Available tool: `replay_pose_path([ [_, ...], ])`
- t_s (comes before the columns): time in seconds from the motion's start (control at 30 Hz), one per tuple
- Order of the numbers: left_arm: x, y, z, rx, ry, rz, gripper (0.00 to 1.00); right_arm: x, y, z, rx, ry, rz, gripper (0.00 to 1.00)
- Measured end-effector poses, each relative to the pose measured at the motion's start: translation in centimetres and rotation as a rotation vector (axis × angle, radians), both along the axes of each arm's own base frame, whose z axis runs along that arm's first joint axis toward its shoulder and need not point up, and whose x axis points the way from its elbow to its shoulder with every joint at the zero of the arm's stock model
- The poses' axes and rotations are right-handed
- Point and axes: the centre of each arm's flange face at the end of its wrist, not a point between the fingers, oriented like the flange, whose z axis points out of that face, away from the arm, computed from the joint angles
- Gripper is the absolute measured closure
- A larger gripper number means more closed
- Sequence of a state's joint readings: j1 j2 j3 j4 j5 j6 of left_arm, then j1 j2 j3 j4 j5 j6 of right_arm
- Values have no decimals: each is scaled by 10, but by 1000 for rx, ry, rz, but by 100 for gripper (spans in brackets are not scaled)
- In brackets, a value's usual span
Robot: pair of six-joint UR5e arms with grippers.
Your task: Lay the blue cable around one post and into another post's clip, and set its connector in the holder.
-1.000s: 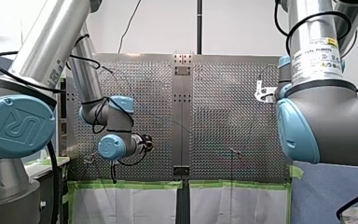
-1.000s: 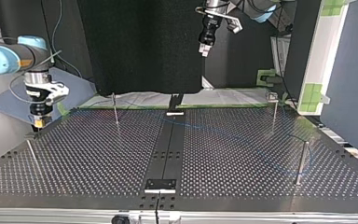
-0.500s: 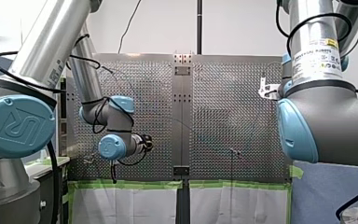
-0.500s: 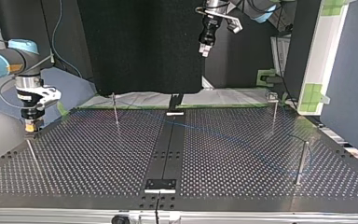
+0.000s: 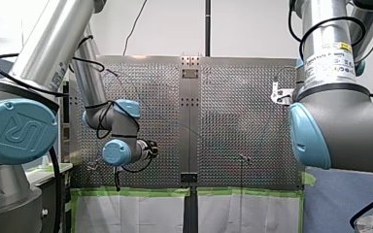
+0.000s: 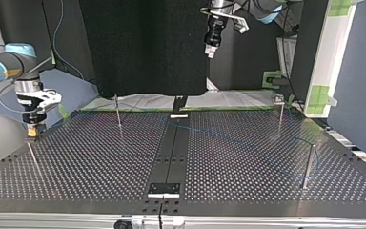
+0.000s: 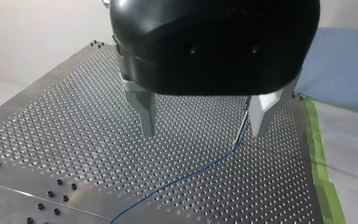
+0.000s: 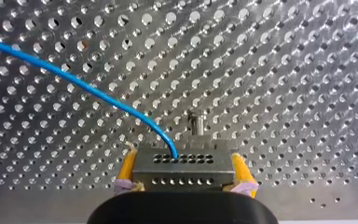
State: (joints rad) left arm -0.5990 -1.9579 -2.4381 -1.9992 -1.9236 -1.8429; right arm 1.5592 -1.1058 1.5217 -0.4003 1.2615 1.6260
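My right gripper [image 8: 184,171] is shut on a grey metal connector [image 8: 182,159], with its yellow pads [image 8: 127,169] on both sides. The blue cable [image 8: 79,84] leaves the connector's top and curves away over the perforated plate. A small post top [image 8: 196,122] stands just ahead of the connector. In the top view my right gripper [image 6: 32,130] hangs at the left edge, just above a slanted post [image 6: 33,160]. The cable [image 6: 228,139] crosses the table and bends around the post [image 6: 308,167] at the right. My left gripper [image 7: 203,122] hangs open and high [image 6: 210,51] above the cable [image 7: 186,175].
Two more thin posts stand near the far edge, one [image 6: 118,113] left of the centre strip and one with a clip [image 6: 280,112] at the right. A black centre strip [image 6: 171,152] runs across the table. Green tape [image 7: 324,177] lines the table's edge.
My right gripper has moved toward the top view's left and a little lower, carrying the connector over the slanted post. My left arm has not moved.
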Motion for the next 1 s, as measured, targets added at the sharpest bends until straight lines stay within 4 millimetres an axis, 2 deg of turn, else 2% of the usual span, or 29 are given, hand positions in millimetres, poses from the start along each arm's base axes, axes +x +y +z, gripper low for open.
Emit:
replay_pose_path([
  [0.37, 2, 1, -1, 10, 16, 7, 0, -12, -4, 3, -6, 19, 41, 100],
  [0.67, 3, 1, -1, 27, 37, 14, 0, -21, -10, 14, -28, 45, 75, 100],
  [1.0, 6, 0, 0, 22, 35, 15, 0, -28, -14, 14, -31, 48, 92, 100],
])
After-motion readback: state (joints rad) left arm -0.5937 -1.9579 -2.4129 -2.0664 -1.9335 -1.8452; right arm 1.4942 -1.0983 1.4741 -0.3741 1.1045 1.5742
